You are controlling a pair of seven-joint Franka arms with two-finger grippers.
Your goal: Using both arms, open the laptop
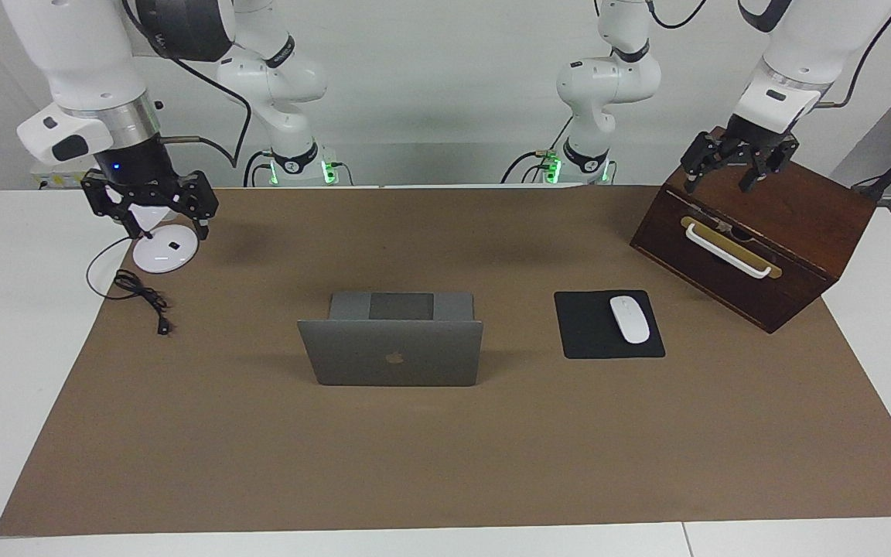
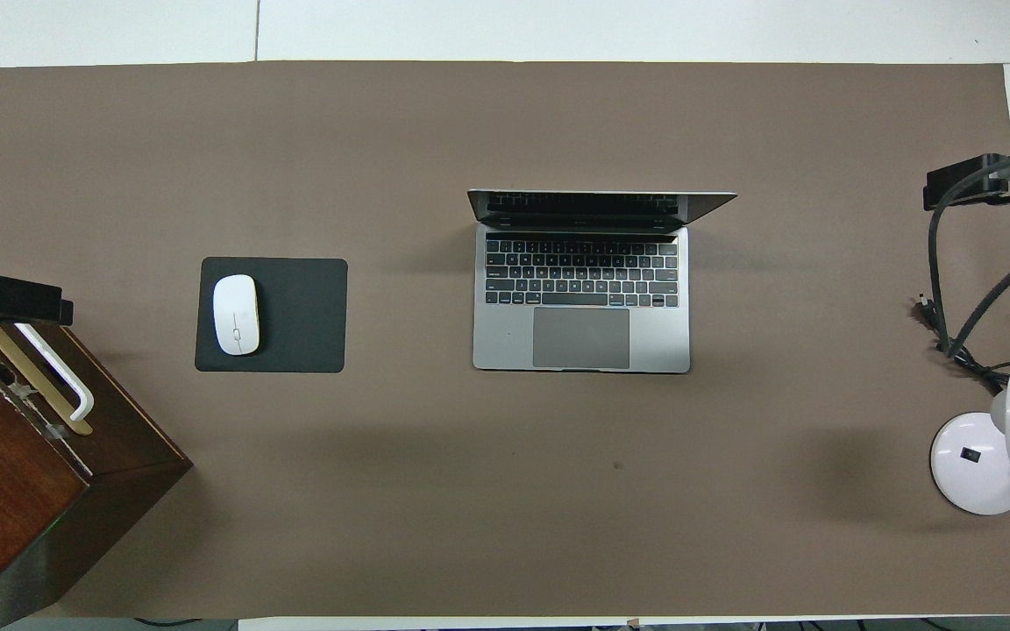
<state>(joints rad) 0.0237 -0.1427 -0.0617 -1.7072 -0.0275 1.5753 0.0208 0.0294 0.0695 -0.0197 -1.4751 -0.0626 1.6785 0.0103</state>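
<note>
The silver-grey laptop (image 1: pixel 391 352) stands open in the middle of the brown mat, its lid raised with the apple logo turned away from the robots. Its keyboard and trackpad show in the overhead view (image 2: pixel 581 298). My right gripper (image 1: pixel 163 220) hangs open and empty over the mat beyond the white lamp base (image 1: pixel 171 251) at the right arm's end of the table, well apart from the laptop. My left gripper (image 1: pixel 718 182) hangs open and empty over the wooden box (image 1: pixel 755 240) at the left arm's end.
A black mousepad (image 1: pixel 608 325) with a white mouse (image 1: pixel 629 319) lies between the laptop and the box, which has a white handle. The lamp's black cable (image 1: pixel 140 294) trails on the mat beside the lamp base. The brown mat (image 1: pixel 445 464) covers most of the table.
</note>
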